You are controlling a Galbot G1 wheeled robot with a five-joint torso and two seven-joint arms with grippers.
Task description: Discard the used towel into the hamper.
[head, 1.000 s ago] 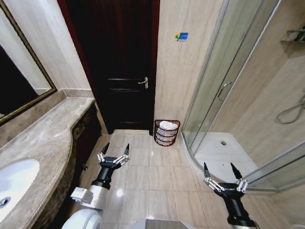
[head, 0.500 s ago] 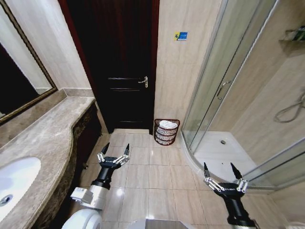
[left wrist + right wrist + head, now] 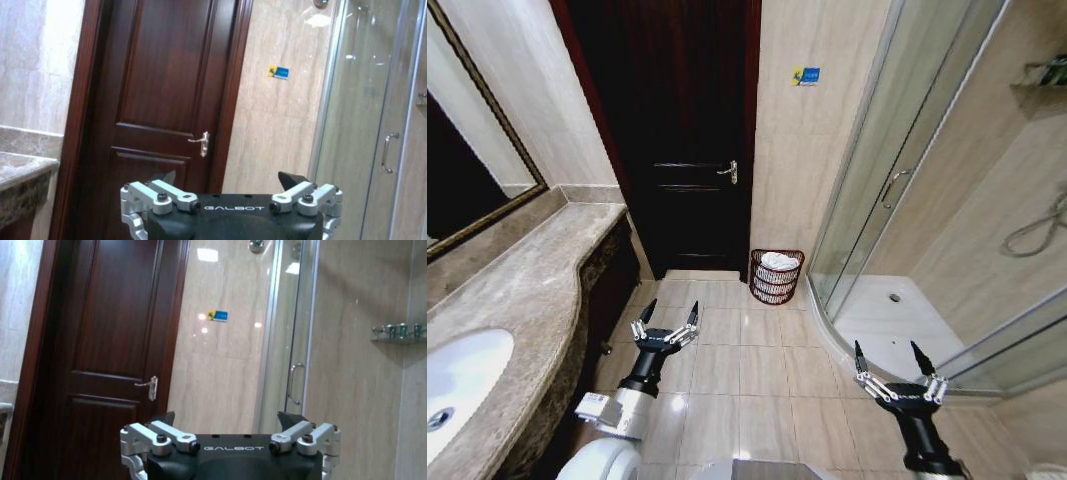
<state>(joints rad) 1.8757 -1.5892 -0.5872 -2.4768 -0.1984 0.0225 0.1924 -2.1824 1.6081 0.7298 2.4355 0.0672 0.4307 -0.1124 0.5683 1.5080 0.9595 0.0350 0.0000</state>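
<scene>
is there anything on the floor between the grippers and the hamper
Nothing visible. Bare tiled floor runs from the open left gripper and open right gripper to the hamper, which stands by the wall and already holds something white.

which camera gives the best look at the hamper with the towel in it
The head view: the hamper stands whole on the floor between the dark door and the shower enclosure, white towel inside. Both wrist views look above it, at door and wall.

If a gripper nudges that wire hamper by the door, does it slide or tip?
The hamper looks light: open weave, holding only a white towel, so it probably slides on the glossy floor tiles. It tapers toward the base, so a push at the rim may tip it. Both grippers hang open, far short of it.
</scene>
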